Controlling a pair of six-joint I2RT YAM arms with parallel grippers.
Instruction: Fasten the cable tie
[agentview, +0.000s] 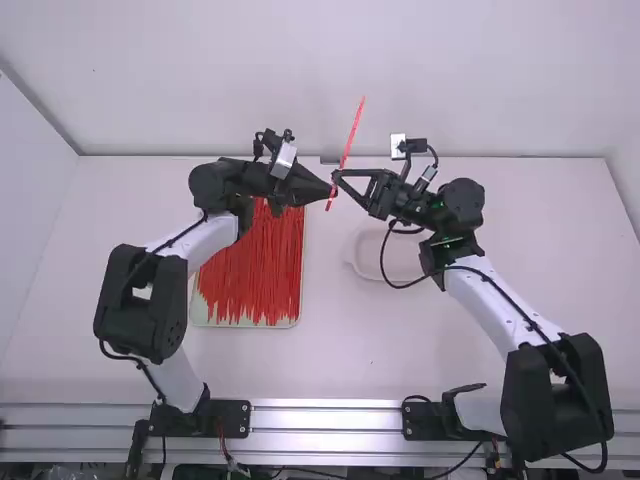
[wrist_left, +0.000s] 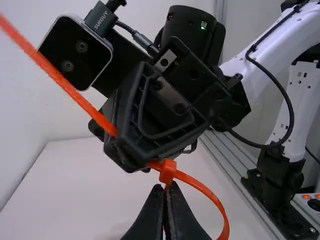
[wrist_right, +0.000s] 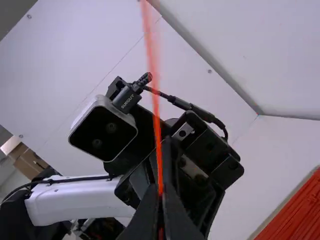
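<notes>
My left gripper (wrist_left: 165, 189) is pinched shut on the thin orange-red plastic cable tie (wrist_left: 75, 95), right beneath its square head, and a loop of strap curves away beside my fingers. My right gripper (wrist_right: 161, 194) is closed on the same strap, whose long tail rises steeply above it. The two grippers meet tip to tip in the air, above the white surface (agentview: 420, 320) near its far edge. Below my left arm a heap of red cable ties (agentview: 250, 265) lies on a pale rectangular board (agentview: 245, 322)
</notes>
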